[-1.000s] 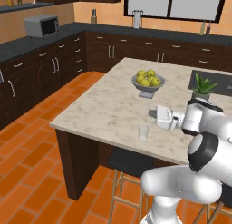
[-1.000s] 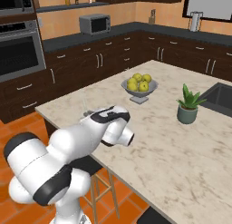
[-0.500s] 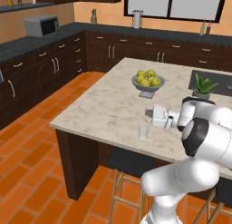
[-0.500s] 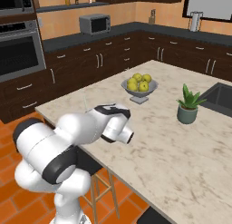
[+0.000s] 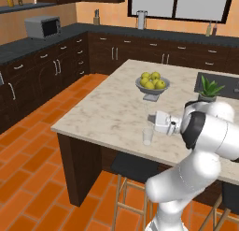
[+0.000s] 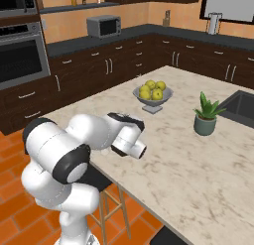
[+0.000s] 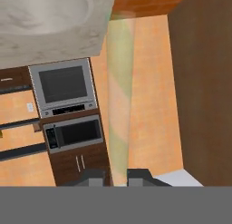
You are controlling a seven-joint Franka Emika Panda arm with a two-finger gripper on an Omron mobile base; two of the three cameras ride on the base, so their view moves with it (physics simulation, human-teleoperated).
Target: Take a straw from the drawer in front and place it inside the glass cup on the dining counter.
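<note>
straw: a pale striped stick, green and peach bands, rising from between the finger tips in the hand view; it runs lengthwise away from the hand
glass cup: small clear tumbler, upright on the dining counter near its front edge; just beside and below the gripper in the left base view
step in hand: judged to be carrying the straw to the cup; the placing itself not yet done
doing it well: bring the straw's free end over the cup mouth; tip the hand so the straw points down into the opening rather than across it; lower until the end is inside the rim before letting go; go gently, since a light tumbler near the edge could be knocked over or pushed off
jaws: closed to a narrow gap, clamped on the straw's lower end; the finger tips sit on either side of it, touching nothing else
surroundings: fruit bowl with yellow-green fruit further back on the counter; potted plant near the sink side; stool under the counter edge; wall ovens seen past the straw
</note>
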